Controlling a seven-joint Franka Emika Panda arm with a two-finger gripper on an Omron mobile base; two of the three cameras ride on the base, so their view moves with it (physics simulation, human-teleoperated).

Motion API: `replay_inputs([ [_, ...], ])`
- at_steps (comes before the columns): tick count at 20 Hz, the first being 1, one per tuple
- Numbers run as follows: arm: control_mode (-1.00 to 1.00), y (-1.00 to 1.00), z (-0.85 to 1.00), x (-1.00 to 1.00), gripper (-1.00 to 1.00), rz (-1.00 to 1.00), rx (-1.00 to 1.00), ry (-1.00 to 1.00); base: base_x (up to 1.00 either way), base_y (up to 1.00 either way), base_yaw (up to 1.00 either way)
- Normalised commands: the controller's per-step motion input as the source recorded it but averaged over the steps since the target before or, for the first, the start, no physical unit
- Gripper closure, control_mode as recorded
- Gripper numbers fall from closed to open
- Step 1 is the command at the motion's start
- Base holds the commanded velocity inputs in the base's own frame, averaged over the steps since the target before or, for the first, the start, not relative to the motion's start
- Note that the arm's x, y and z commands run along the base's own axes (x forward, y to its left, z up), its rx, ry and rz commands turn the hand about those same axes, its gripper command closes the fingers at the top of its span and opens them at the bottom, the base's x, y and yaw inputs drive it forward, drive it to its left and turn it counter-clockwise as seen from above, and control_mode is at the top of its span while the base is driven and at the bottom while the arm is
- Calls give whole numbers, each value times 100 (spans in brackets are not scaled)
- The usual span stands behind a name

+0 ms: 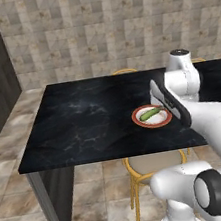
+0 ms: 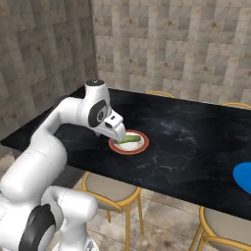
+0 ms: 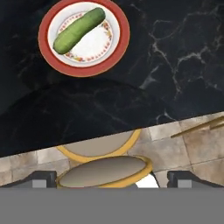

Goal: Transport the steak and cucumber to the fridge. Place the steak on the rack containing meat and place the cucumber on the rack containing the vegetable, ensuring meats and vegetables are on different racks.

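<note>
Claw [image 3: 112, 179] wide open, empty, above counter edge [image 3: 175, 65]; cucumber [image 3: 78, 30] lies on red-rimmed plate [image 3: 46, 52].

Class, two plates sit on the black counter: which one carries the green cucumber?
The red-rimmed white plate holds the cucumber; the blue plate sits at the counter's far right.

You are looking at a rendered home kitchen: a black marble counter [image 1: 83, 117] with yellow-framed stools [image 1: 154, 165] tucked under it, beige stone-tiled walls [image 1: 119, 25] and floor [image 1: 6, 144], and a red-rimmed dinner plate [image 1: 161, 121] on the counter.
</note>
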Motion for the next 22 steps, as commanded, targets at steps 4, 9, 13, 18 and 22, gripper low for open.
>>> replay_inputs([
  [4,-100,0,-18,68,-100,-25,0,14,0,0,0],
  [9,-100,0,-20,54,-100,-19,0,15,0,0,0],
  [13,-100,0,-24,40,-100,-12,0,12,0,0,0],
  [18,-100,-5,-27,40,-100,-7,0,14,0,0,0],
  [22,-100,-2,-34,56,-100,-1,1,15,0,0,0],
])
